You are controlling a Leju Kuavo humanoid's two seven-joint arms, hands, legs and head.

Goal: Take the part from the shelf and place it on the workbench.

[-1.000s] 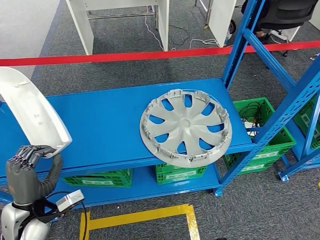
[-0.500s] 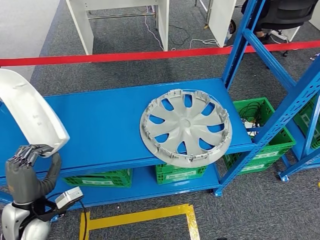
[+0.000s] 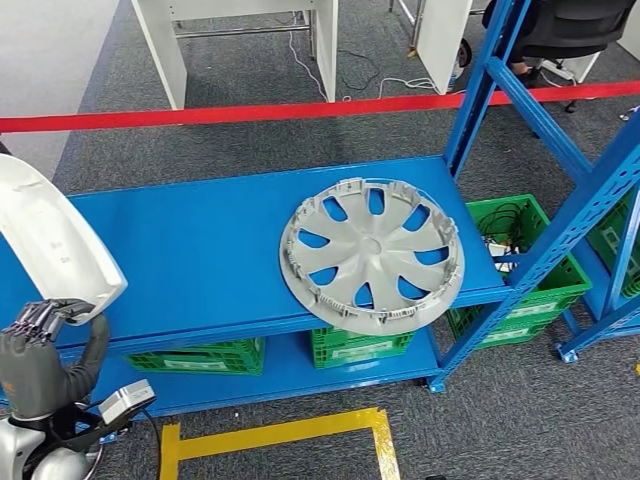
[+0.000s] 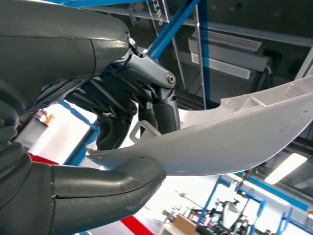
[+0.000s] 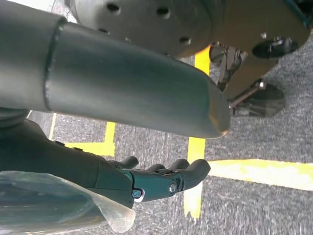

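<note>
My left hand (image 3: pixel 38 350) grips the lower edge of a long white curved part (image 3: pixel 53 240) at the far left of the head view, raised above the blue shelf (image 3: pixel 196 250). In the left wrist view the thumb (image 4: pixel 107 188) lies under the white part (image 4: pixel 236 142) and the dark fingers (image 4: pixel 147 110) press on it from the other side. A silver wheel cover (image 3: pixel 371 253) lies flat on the shelf to the right, overhanging its front edge. My right hand (image 5: pixel 158 181) hangs over the floor with its fingers loosely apart, holding nothing.
Green crates (image 3: pixel 204 355) stand on the lower shelf level, and another green crate (image 3: pixel 528 260) sits at the right. Blue shelf uprights (image 3: pixel 483 80) rise at the right. A red tape barrier (image 3: pixel 302 110) crosses behind the shelf. Yellow floor marking (image 3: pixel 287 435) runs on the grey carpet.
My left hand has drawn the white part a little lower and further left, away from the shelf. The wheel cover has not moved.
</note>
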